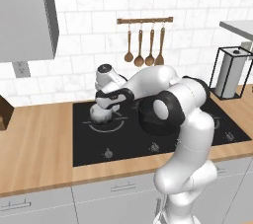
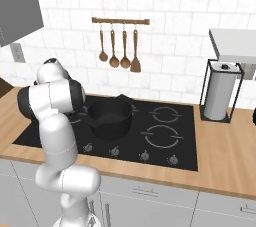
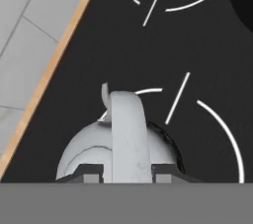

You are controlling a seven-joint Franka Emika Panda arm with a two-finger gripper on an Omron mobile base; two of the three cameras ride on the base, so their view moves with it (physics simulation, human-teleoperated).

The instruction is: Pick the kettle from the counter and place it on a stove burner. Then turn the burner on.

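The silver-grey kettle [image 1: 101,115] stands upright on the back-left stove burner [image 1: 116,128] of the black glass cooktop. In the hand view the kettle [image 3: 81,155] sits inside the wide white ring of the burner [image 3: 228,136], its spout pointing toward the top of the picture. My gripper [image 1: 106,104] hangs straight over the kettle. Its fingertips straddle the arched handle [image 3: 129,134], and a thin gap shows on each side, so the gripper [image 3: 126,178] stands slightly open. The light wood counter [image 1: 34,144] runs left of the cooktop.
A larger black pot [image 2: 110,117] sits on the cooktop to the right of the kettle. Knobs [image 1: 107,154] line the cooktop's front edge. A paper towel holder [image 1: 230,72] stands on the counter at the right. Wooden utensils [image 1: 143,45] hang on the back wall.
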